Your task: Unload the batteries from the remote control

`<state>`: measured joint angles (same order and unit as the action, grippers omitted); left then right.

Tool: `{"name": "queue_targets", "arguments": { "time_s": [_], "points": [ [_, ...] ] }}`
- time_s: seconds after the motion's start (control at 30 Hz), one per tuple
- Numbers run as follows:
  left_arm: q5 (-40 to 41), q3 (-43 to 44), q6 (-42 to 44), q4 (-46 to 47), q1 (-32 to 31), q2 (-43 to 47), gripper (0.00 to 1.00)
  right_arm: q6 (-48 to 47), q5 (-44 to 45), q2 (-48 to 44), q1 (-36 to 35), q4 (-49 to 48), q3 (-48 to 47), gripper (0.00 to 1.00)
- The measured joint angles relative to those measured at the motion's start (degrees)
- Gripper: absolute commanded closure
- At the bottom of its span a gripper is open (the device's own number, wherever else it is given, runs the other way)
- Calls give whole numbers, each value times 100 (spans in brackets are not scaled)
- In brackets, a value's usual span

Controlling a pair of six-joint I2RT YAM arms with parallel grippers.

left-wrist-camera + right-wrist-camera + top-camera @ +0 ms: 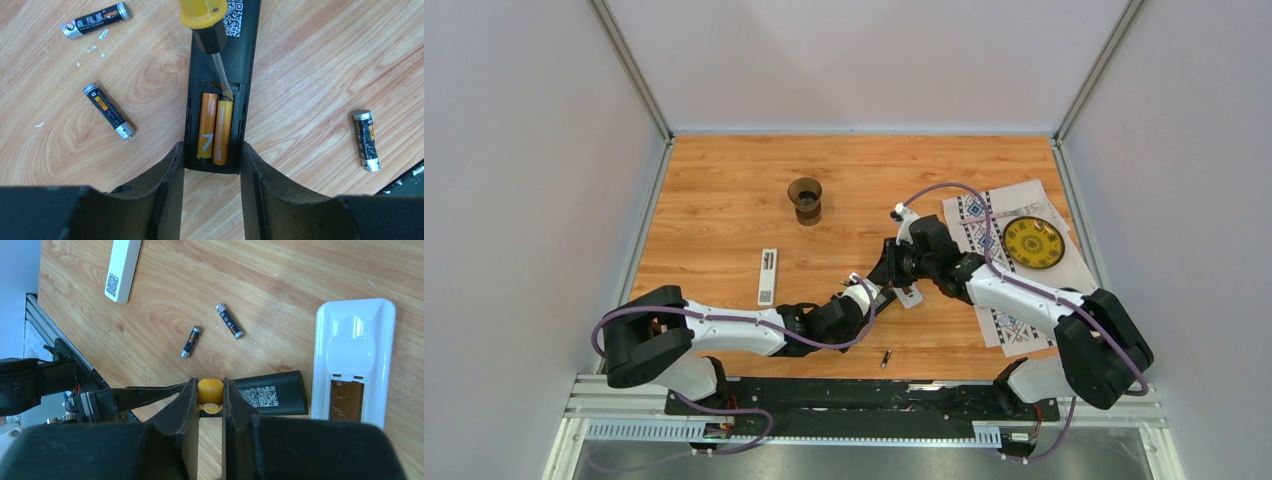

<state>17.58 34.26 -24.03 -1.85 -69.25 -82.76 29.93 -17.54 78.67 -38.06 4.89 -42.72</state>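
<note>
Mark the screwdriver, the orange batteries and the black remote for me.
screwdriver [212, 42]: left wrist view, black collar below the yellow handle.
orange batteries [222, 131]: left wrist view, body of the cell at the blade tip.
black remote [245, 55]: left wrist view, back shell above the open bay.

Two orange batteries [215, 131] in open black remote control [247, 60], three dark batteries [109, 111] loose alongside

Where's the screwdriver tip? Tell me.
Left wrist view: the screwdriver tip sits at the top end of the right orange battery, inside the compartment of the black remote.
</note>
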Motion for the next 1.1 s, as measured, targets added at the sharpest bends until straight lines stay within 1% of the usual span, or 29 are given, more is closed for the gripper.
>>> {"name": "queue_targets", "arguments": {
  "time_s": [0.17,0.2,0.3,0.43,0.8,1.0,1.1],
  "points": [
    [2,-2,-4,0,0,0,94,31,-52,81,0,-127,7,100],
    [4,-2,-4,0,0,0,97,33,-63,85,2,-142,13,100],
    [7,-2,-9,0,0,0,100,68,-107,85,20,-234,59,100],
    [11,-2,-15,0,0,0,100,162,-195,85,63,-415,157,100],
    [55,-42,-63,44,-11,15,100,815,-667,188,435,-1362,667,100],
    [76,-66,-96,57,-11,31,100,975,-780,219,479,-1707,769,100],
    [79,-85,-131,114,-11,33,100,1231,-1147,190,409,-1818,800,100]
  ]
}}
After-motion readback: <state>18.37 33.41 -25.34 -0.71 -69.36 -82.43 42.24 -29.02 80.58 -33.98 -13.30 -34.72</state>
